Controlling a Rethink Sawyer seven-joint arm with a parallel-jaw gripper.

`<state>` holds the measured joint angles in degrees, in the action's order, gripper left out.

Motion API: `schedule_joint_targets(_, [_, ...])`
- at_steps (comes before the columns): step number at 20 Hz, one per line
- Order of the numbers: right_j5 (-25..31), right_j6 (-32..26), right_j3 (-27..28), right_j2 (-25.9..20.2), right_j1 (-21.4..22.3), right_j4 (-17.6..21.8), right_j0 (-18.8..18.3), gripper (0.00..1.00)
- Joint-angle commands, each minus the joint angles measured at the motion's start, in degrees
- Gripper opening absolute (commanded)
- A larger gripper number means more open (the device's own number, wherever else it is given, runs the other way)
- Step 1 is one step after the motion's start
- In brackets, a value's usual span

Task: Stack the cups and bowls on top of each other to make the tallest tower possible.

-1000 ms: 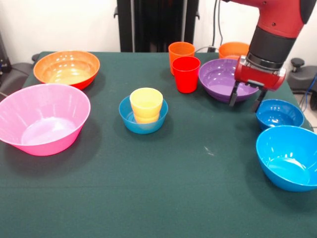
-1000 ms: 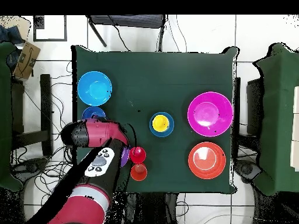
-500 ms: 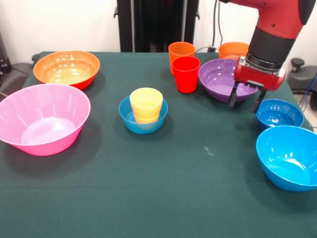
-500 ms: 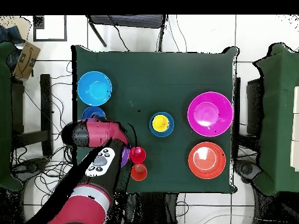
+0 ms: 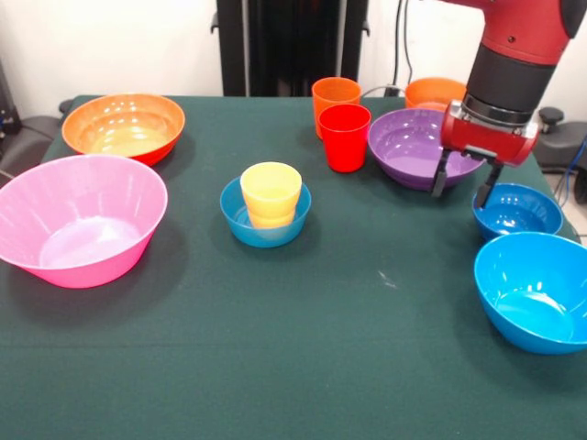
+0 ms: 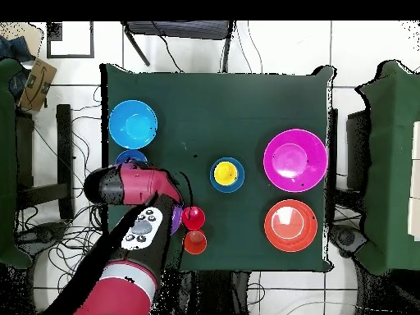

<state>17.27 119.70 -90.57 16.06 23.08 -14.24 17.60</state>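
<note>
My gripper [image 5: 459,194] is open and empty. It hangs over the gap between the purple bowl [image 5: 408,147] and a small blue bowl [image 5: 516,212]. The yellow cup [image 5: 271,192] stands inside the other small blue bowl [image 5: 266,229] at mid table. That is the only stack. The red cup [image 5: 345,137] and the orange cup [image 5: 335,95] stand together left of the purple bowl. The small orange bowl [image 5: 431,90] is behind it. The bright blue bowl [image 5: 535,291] is at the near right. In the overhead view my arm [image 6: 135,187] hides the gripper.
The large pink bowl [image 5: 81,218] and the large orange bowl [image 5: 124,126] sit at the left of the table [image 5: 348,339]. They show at the right in the overhead view, pink bowl [image 6: 295,158] and orange bowl [image 6: 290,225]. The pedestal stands behind the far edge.
My gripper has shifted a little to the right in the front view, away from the purple bowl's rim and toward the small blue bowl. Nothing else has moved.
</note>
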Motion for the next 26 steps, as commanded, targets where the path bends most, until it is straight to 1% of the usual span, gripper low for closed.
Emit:
schedule_joint_targets(1, [3.3, 8.9, 0.1, -8.3, 1.7, -2.8, -0.8, 1.0])
schedule_joint_targets(3, [2.8, 9.0, 0.5, -8.2, 1.0, -3.0, -0.5, 1.0])
schedule_joint_targets(8, [0.3, 9.0, 2.5, -7.1, -3.7, -3.3, -0.1, 1.0])
schedule_joint_targets(16, [-2.2, 9.4, 3.7, -6.1, -7.4, -3.3, 0.8, 1.0])
schedule_joint_targets(20, [-2.6, 9.4, 4.1, -6.1, -8.5, -3.3, 0.8, 1.0])
schedule_joint_targets(26, [-2.0, 9.3, 4.7, -6.7, -8.8, -3.9, 0.8, 1.0])
